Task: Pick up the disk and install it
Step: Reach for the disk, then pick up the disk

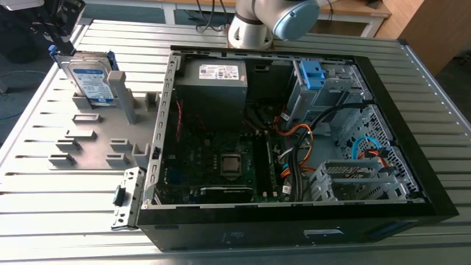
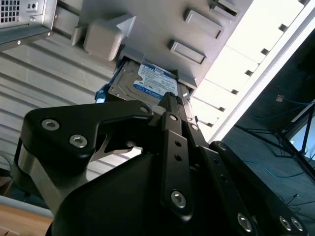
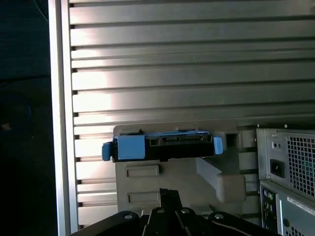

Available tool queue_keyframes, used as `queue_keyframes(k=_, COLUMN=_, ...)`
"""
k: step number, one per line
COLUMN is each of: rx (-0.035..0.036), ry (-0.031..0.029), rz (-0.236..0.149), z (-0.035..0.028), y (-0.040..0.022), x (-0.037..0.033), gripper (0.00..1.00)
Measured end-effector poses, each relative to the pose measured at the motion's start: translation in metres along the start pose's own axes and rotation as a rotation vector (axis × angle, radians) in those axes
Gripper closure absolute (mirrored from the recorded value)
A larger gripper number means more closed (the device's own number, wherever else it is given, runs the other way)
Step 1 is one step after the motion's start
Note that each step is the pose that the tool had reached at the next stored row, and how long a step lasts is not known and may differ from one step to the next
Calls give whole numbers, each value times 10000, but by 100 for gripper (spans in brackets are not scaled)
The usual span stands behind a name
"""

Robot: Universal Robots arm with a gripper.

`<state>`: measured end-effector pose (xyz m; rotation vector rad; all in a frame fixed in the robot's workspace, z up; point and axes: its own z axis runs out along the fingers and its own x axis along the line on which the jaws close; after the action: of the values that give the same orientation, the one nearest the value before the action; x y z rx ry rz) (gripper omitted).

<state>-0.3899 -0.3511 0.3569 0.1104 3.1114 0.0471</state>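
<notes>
Disk (image 1: 90, 81) upright in grey rack (image 1: 123, 98)

The disk (image 1: 92, 77) is a silver hard drive with a white-and-blue label and a bright blue frame, standing on edge and leaning slightly. It sits just ahead of the jaws, not between them, with one blue-framed edge (image 3: 162, 146) turned toward them.

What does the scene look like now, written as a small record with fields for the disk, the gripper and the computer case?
disk: stands on edge in a slot of the grey holder, on the exterior view's left
gripper: near the disk, pointed at it, not holding it
computer case: open, lying beside the holder on the slatted table
task state: disk not yet picked up
</notes>
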Motion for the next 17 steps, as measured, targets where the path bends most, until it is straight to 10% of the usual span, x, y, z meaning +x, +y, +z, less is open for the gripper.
queue_keyframes(k=17, rx=20, ry=-1, rz=-41, z=62, y=40, x=5, gripper=89)
